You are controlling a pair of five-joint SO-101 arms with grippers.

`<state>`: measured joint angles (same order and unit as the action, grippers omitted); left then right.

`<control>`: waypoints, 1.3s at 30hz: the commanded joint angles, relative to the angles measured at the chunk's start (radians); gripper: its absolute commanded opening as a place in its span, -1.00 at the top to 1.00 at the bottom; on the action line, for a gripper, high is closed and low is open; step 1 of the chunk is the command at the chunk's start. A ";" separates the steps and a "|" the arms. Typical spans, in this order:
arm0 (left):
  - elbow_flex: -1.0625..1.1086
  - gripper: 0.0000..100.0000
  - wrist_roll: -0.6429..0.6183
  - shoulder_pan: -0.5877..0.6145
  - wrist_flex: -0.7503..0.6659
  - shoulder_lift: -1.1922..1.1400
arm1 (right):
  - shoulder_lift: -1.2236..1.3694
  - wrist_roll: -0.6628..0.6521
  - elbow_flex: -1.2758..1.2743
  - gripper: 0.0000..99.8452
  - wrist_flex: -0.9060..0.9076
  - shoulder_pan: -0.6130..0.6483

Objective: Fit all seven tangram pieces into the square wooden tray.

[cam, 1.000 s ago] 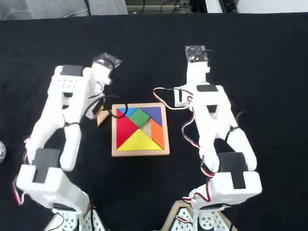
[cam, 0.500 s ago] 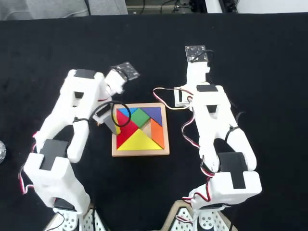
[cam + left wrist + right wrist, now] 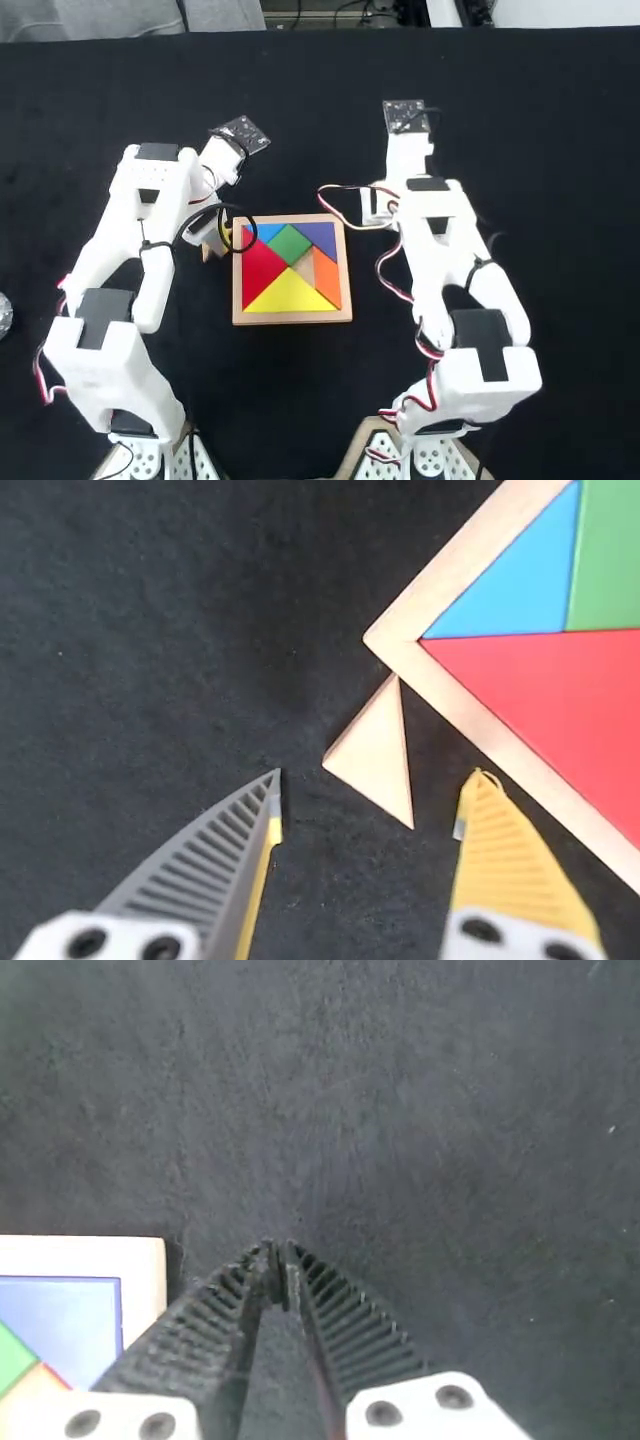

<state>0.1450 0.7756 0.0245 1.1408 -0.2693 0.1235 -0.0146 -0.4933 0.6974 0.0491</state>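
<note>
Tangram triangle (image 3: 375, 745) of bare wood lies just beside the tray (image 3: 395, 643) corner, inside the spread left hand (image 3: 377, 777), which should close squarely on its sides before lifting.

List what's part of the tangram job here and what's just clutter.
Job:
- wooden tray
- coloured pieces set in it, e.g. yellow triangle
- loose wooden triangle, just outside the tray's corner, between the left arm's jaws, which are open

Lying about:
- silvery object at the table's far left
</note>
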 commanded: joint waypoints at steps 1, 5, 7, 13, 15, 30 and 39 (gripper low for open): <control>-0.021 0.44 -0.008 0.008 -0.017 -0.043 | -0.004 0.002 0.051 0.98 -0.011 -0.012; -0.062 0.44 -0.014 0.012 -0.011 -0.084 | -0.004 0.002 0.051 0.98 -0.011 -0.009; -0.076 0.45 -0.014 0.004 -0.009 -0.097 | -0.004 0.002 0.051 0.98 -0.011 -0.009; -0.074 0.45 -0.040 -0.021 -0.006 -0.123 | -0.004 0.002 0.051 0.98 -0.011 -0.011; -0.081 0.45 -0.074 -0.022 -0.006 -0.132 | -0.004 0.002 0.051 0.98 -0.011 -0.009; -0.076 0.45 -0.107 -0.024 -0.008 -0.141 | -0.004 0.002 0.051 0.98 -0.011 -0.009; -0.076 0.45 -0.107 -0.047 -0.012 -0.141 | -0.002 0.002 0.051 0.98 -0.012 -0.009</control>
<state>0.1066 0.6820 0.0184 1.1331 -0.4150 0.1297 -0.0146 -0.4933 0.6974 0.0491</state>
